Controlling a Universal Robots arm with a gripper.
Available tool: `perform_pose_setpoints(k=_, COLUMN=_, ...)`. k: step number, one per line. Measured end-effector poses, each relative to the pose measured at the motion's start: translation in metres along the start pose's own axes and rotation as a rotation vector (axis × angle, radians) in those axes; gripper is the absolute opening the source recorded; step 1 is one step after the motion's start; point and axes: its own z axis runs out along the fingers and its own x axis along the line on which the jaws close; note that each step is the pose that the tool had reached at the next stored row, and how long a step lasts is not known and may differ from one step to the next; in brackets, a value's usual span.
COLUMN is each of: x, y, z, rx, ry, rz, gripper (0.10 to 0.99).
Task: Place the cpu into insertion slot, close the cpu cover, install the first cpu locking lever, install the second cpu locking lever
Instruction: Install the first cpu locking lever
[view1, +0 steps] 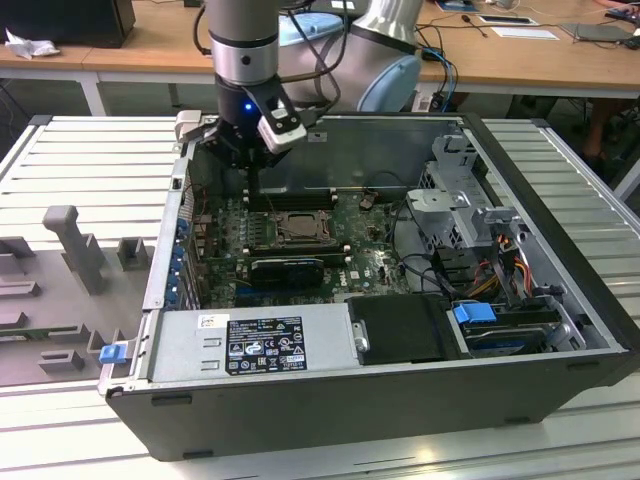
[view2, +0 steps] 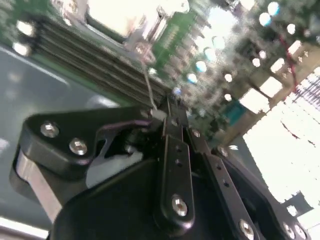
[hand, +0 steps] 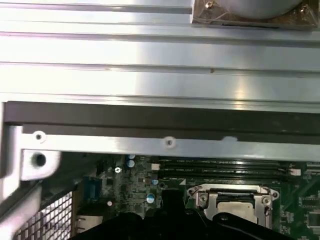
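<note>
Wooden desks (view1: 300, 62) behind; ribbed metal table (view1: 80, 160).

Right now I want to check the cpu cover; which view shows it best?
The first wrist view: the cpu cover lies close and sharp, framing the socket. The exterior view shows it small, below the claw. The second wrist view shows it overexposed at the top edge.

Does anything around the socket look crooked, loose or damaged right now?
Nothing stands out. The cpu cover sits square on the socket in the first wrist view, and the gripper is inside the open computer case, beside the socket.
</note>
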Motion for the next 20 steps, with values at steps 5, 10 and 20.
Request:
perform_pose_setpoints(k=5, x=-0.026, y=-0.0006, z=0.0011, rx=0.0, ry=0.0003, rz=0.0, gripper=0.106)
perform_pose_setpoints(k=10, x=-0.054, y=-0.0013, z=0.0042, rx=0.0, ry=0.0011, rz=0.0, gripper=0.106)
perform_pose_setpoints(k=20, x=-0.0593, y=-0.0009, z=0.0264, rx=-0.018, ry=-0.024, rz=-0.002, gripper=0.106)
